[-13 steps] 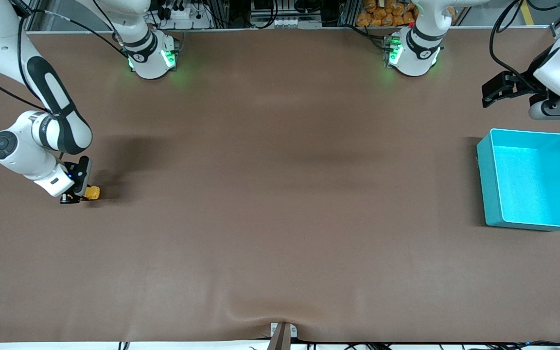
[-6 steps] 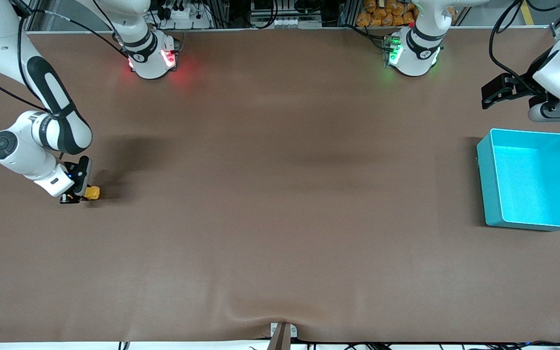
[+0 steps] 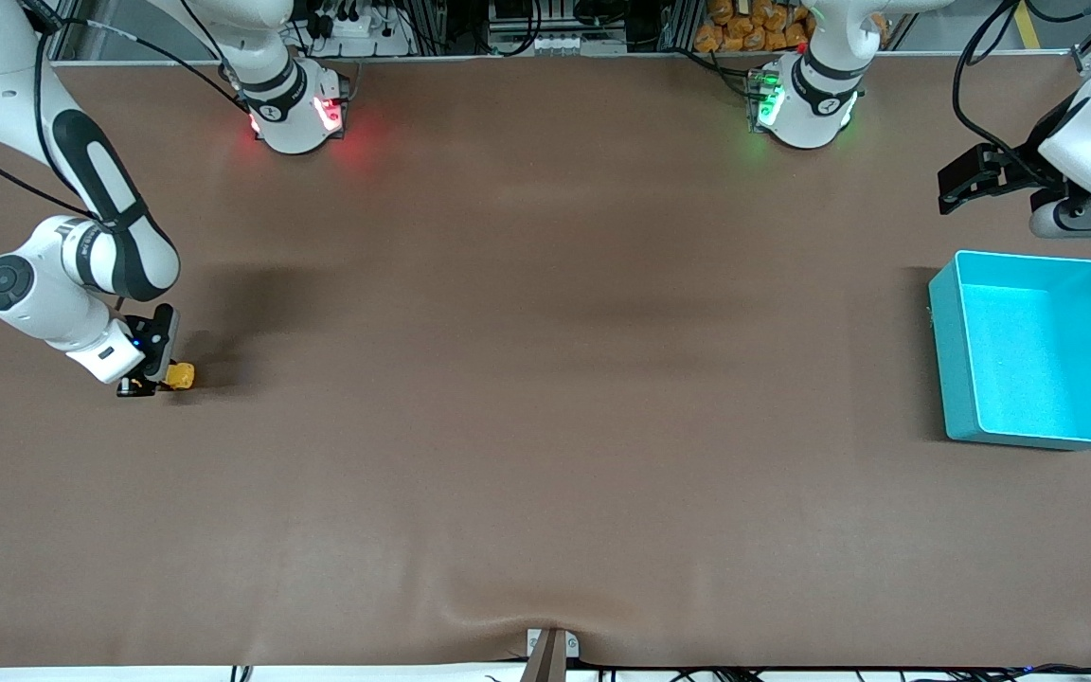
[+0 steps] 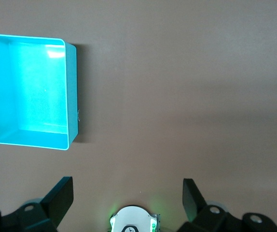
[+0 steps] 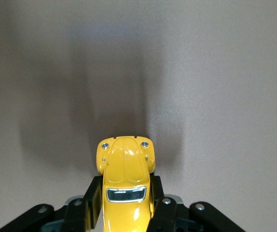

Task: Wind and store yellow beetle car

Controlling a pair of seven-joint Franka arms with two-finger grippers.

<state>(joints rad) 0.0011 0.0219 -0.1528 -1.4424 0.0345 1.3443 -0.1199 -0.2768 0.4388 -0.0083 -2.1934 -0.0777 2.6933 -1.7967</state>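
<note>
Front view: your right gripper (image 3: 155, 379) sits low at the right arm's end of the brown table (image 3: 545, 426), its fingers clamped on the yellow beetle car (image 3: 181, 377), whose nose pokes out toward the table's middle. The teal bin (image 3: 946, 350) stands well apart, at the left arm's end, and looks empty. The left gripper (image 3: 967, 180) waits over the table beside the bin, on the side toward the robots' bases.

Left wrist view: the left gripper's fingers (image 4: 59, 197) are spread wide and hold nothing.

Right wrist view: the black pads (image 5: 94, 195) press both flanks of the car, bonnet pointing away from the wrist. Whether the wheels touch the cloth you cannot tell. To wind well, you likely want the wheels pressed on the table and a straight backward drag along the car's axis, grip firm so the body does not twist.
</note>
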